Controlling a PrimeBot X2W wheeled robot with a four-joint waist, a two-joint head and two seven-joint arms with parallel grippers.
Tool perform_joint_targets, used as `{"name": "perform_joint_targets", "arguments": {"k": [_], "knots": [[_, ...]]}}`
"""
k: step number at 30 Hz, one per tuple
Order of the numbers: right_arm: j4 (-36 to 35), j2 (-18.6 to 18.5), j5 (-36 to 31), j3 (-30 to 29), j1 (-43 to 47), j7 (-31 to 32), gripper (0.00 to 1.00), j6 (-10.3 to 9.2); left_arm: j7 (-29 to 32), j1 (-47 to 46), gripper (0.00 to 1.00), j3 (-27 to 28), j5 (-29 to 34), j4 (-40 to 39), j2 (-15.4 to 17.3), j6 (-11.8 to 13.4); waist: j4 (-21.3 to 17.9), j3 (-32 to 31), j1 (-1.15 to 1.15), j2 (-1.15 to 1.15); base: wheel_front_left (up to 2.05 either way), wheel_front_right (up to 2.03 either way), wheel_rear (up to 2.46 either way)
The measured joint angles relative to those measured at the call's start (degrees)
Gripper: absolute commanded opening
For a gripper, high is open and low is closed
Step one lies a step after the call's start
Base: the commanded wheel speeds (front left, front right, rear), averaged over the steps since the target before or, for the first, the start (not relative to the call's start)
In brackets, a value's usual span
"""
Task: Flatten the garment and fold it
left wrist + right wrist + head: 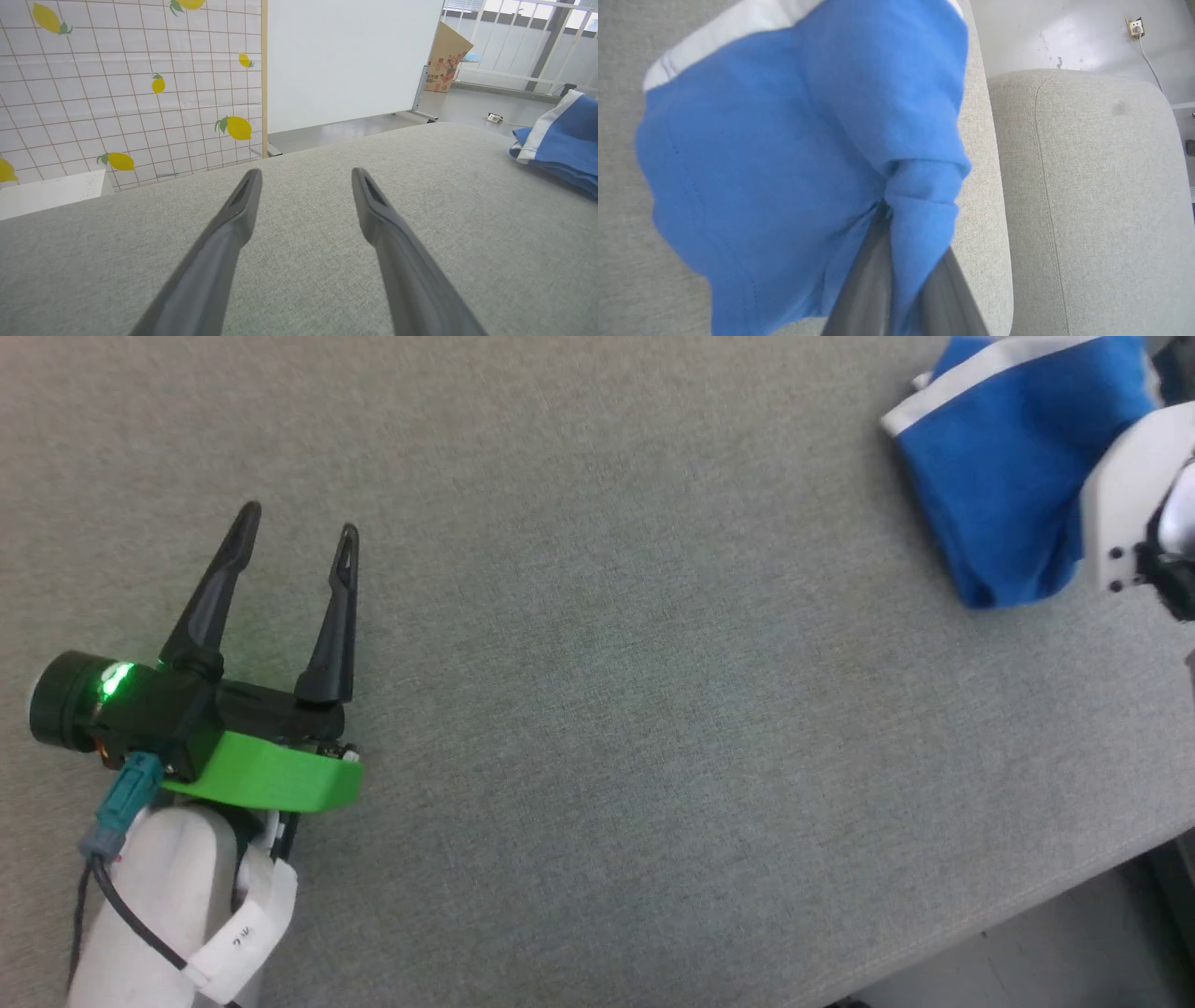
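Blue shorts [1008,476], bunched far right on the surface [597,728], are clamped in the right tool [886,219]; the left tool [299,520], splayed and empty, is well away.

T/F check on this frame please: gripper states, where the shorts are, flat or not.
1. The left gripper is open over the bare grey cushion. True.
2. The right gripper is open and empty. False: its fingers are shut on a fold of the garment.
3. The garment lies spread flat. False: it is bunched, with folds gathered at the fingers.
4. The garment is off to the robot's right, apart from the left gripper. True.
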Motion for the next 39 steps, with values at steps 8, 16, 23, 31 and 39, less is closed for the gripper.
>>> {"name": "perform_joint_targets", "arguments": {"k": [8, 16, 23, 31, 39], "knots": [[5.4, 2.0, -9.4, -8.9, -1.1, -7.4, 0.0, 0.0, 1.0, -0.2, 1.0, 0.3, 0.0, -2.3, 1.3, 0.0, -0.2, 3.4, 0.0, 0.0, 0.0, 0.0, 0.0], [7.1, 3.0, -17.0, -14.5, -1.2, -15.4, 1.0, 0.0, 0.3, -0.1, 1.0, -0.5, -0.6, -0.4, -0.5, 0.4, 1.2, 0.6, 0.0, 0.0, 0.0, 0.0, 0.0], [6.3, 2.9, -15.0, -15.9, 0.8, -24.1, 1.0, 0.0, -0.5, 1.6, 1.0, -1.1, -2.5, 3.7, -4.4, 0.8, 3.9, -4.5, -0.01, 0.0, 0.0, 0.0, 0.0], [-2.4, 5.6, -4.0, -12.6, 9.5, -35.1, 1.0, 0.0, -0.6, 5.0, 1.0, 0.6, -3.1, 6.3, -9.8, 0.8, 8.9, -11.1, -0.01, 0.0, 0.0, 0.0, 0.0], [-14.1, 9.2, 2.3, -12.4, 22.1, -42.2, 1.0, 0.0, -0.7, 7.9, 1.0, 1.7, -3.5, 9.4, -12.7, 0.5, 14.7, -17.4, -0.01, 0.0, 0.0, 0.0, 0.0]]}}
